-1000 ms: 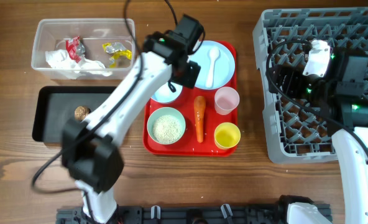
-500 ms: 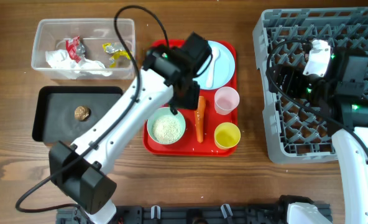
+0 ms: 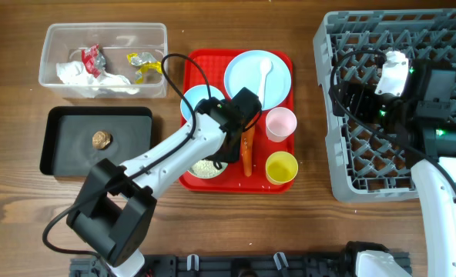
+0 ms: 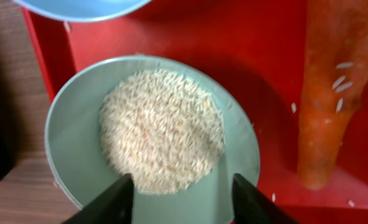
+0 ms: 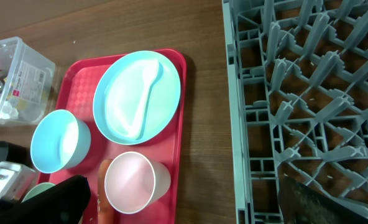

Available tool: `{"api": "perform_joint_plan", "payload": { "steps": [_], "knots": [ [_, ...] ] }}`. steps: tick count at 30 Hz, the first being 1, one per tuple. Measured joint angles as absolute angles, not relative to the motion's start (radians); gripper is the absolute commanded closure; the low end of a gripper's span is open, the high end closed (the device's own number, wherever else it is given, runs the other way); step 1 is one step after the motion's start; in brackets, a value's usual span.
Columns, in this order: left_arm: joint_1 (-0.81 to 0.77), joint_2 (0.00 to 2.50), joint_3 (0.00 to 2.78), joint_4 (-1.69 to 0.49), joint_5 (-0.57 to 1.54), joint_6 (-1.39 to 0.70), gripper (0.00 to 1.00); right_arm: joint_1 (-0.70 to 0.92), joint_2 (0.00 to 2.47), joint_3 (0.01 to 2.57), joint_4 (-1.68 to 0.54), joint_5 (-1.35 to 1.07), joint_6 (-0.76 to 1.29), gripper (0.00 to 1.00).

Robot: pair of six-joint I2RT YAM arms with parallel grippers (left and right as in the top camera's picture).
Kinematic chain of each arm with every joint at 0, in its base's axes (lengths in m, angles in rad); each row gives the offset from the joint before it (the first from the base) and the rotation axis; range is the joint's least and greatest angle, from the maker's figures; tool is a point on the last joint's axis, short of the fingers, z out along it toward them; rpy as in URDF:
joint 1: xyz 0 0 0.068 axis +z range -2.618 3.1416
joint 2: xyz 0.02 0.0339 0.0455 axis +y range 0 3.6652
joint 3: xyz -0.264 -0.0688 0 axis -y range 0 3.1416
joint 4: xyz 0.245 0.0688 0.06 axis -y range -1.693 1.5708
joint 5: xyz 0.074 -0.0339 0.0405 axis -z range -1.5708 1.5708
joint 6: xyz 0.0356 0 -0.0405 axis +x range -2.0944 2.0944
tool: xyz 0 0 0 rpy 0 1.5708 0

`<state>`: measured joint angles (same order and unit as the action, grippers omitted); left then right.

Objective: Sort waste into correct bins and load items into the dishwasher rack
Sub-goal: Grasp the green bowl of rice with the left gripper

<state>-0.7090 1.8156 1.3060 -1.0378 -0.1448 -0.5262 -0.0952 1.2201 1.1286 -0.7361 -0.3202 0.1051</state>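
Observation:
A light blue bowl (image 4: 72, 143) heaped with rice (image 4: 162, 130) sits at the front left of the red tray (image 3: 278, 58). My left gripper (image 4: 183, 205) hovers low over the bowl's near side, open, its fingertips (image 4: 123, 186) above the bowl's inner wall with nothing clamped. The carrot (image 4: 327, 93), flecked with rice grains, lies just right of the bowl. An empty blue bowl (image 3: 197, 104), the plate (image 3: 247, 77) with the white spoon (image 3: 265, 73), a pink cup (image 3: 280, 123) and a yellow cup (image 3: 282, 167) share the tray. My right gripper (image 3: 350, 98) hangs wide open over the rack (image 3: 397, 154).
The clear tub (image 3: 103, 35) at the back left holds a napkin and wrappers. A black tray (image 3: 66, 154) in front of it holds a brown lump (image 3: 100, 139). Bare wood lies between the red tray and the rack.
My left arm swung from over the plate back toward the front of the red tray and dropped over the rice bowl, its jaws narrowing. The right arm has not moved.

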Motion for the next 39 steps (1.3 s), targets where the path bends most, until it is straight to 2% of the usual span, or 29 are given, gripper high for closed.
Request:
{"api": "perform_joint_plan", "payload": {
  "steps": [5, 8, 15, 29, 39],
  "knots": [
    [-0.712, 1.816, 1.283, -1.008, -0.14, -0.525, 0.5, -0.095, 1.22, 1.129, -0.735, -0.32, 0.105, 0.0],
    [-0.713, 1.811, 1.315, -1.011, -0.084, -0.489, 0.45, -0.095, 1.22, 1.129, -0.734, -0.32, 0.105, 0.0],
    [-0.767, 1.761, 1.329, -0.99, 0.025, -0.42, 0.47, -0.095, 1.22, 1.129, -0.735, -0.32, 0.105, 0.0],
    [-0.805, 1.848, 1.329, -0.974, 0.005, -0.412, 0.48, -0.095, 1.22, 1.129, -0.748, -0.32, 0.105, 0.0],
    [-0.805, 1.9, 1.329, -0.974, -0.059, -0.402, 0.64, -0.095, 1.22, 1.129, -0.752, -0.32, 0.105, 0.0]
  ]
}}
